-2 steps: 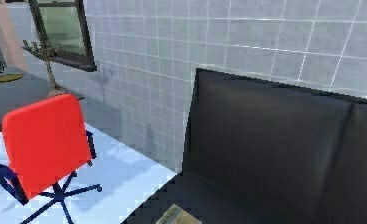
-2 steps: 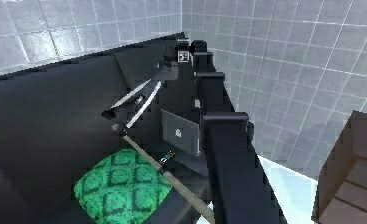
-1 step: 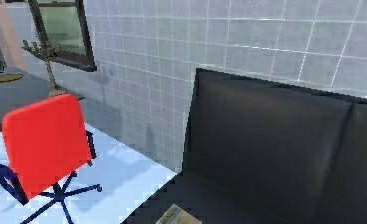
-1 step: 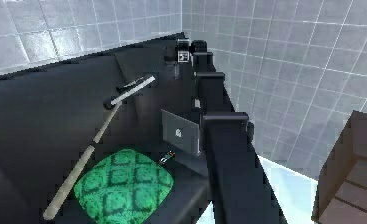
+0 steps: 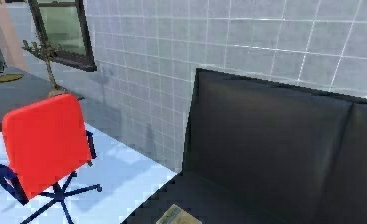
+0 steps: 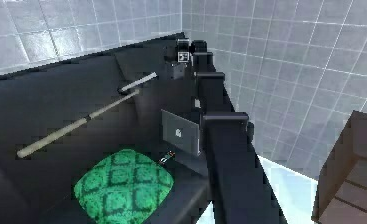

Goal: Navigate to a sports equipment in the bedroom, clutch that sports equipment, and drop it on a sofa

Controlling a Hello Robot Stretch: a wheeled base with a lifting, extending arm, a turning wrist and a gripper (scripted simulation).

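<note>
Above the black cushioned sofa (image 6: 51,95), our gripper (image 6: 161,72) meets the thin end of a long tan baseball bat (image 6: 76,125) slanting past a green patterned cushion (image 6: 121,180). We cannot tell whether it grips the bat. The fetching looks done, and only the release seems left.

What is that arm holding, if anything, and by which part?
Cannot tell. The gripper is near the upper end of a long pale stick slanting across the black sofa, but the stick may be resting on the sofa.
</note>
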